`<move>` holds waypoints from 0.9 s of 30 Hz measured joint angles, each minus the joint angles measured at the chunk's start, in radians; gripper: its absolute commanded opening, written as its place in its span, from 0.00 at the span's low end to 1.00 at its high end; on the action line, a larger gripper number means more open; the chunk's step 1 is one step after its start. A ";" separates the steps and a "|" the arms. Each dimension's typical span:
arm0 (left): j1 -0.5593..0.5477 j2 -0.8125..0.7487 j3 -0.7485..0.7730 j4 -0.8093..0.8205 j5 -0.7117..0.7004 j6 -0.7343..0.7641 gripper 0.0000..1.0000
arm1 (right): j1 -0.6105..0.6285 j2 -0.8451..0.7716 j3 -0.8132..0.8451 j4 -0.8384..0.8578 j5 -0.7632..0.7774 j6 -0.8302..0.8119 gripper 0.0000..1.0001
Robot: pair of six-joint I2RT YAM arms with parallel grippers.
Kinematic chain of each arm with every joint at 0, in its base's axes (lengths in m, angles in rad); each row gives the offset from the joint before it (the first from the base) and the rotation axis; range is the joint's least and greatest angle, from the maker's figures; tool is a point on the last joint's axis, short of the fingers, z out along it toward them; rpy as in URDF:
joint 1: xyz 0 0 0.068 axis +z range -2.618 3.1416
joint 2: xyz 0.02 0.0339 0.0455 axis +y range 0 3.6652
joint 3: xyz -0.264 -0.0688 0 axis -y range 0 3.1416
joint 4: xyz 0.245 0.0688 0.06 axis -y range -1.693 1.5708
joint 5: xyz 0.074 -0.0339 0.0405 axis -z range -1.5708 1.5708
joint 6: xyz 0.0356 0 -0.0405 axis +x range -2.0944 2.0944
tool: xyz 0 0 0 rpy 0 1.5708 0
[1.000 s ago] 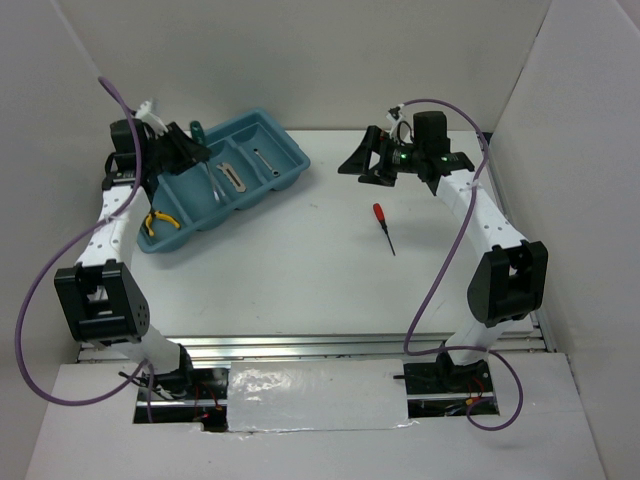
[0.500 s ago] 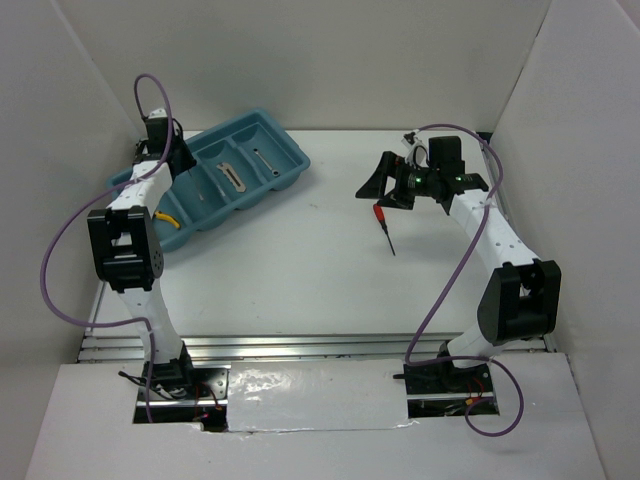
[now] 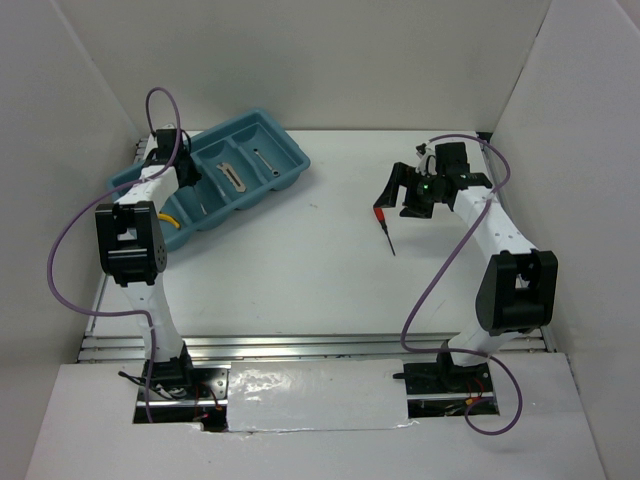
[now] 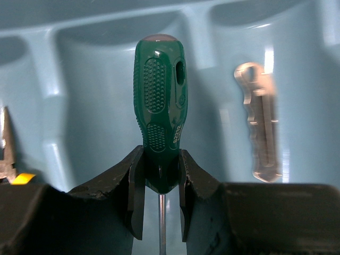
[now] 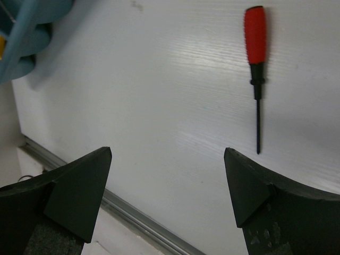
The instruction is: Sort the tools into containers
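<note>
My left gripper (image 4: 159,172) is shut on the lower end of the green-handled screwdriver (image 4: 159,95) and holds it over the light blue tray (image 3: 285,150). Behind it lies the compartment between the yellow pliers (image 3: 175,221) and the grey folding knife (image 4: 260,122). A small silver wrench (image 3: 262,160) lies in the compartment past the knife. The red-handled screwdriver (image 5: 255,32) lies flat on the white table. My right gripper (image 5: 167,159) hangs open just above it, and the tool lies outside the gap, beyond the right finger (image 5: 249,186).
The tray (image 5: 26,37) shows at the upper left of the right wrist view. A metal rail (image 5: 133,215) marks the table's near edge. White walls close in the table at the back and on both sides. Purple cables (image 3: 60,260) loop off both arms.
My left arm came down over the tray with the green screwdriver. My right gripper came nearer and lower, to just above the red screwdriver's handle.
</note>
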 measured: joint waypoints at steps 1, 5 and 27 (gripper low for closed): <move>0.007 0.005 -0.005 -0.001 0.001 -0.002 0.11 | -0.002 0.011 0.003 -0.013 0.018 -0.006 0.94; 0.035 0.031 -0.008 -0.019 0.011 0.000 0.49 | -0.005 0.061 0.016 -0.051 0.079 -0.030 0.89; -0.035 -0.496 -0.085 -0.006 0.180 0.133 0.92 | 0.149 0.406 0.267 -0.202 0.494 -0.222 0.68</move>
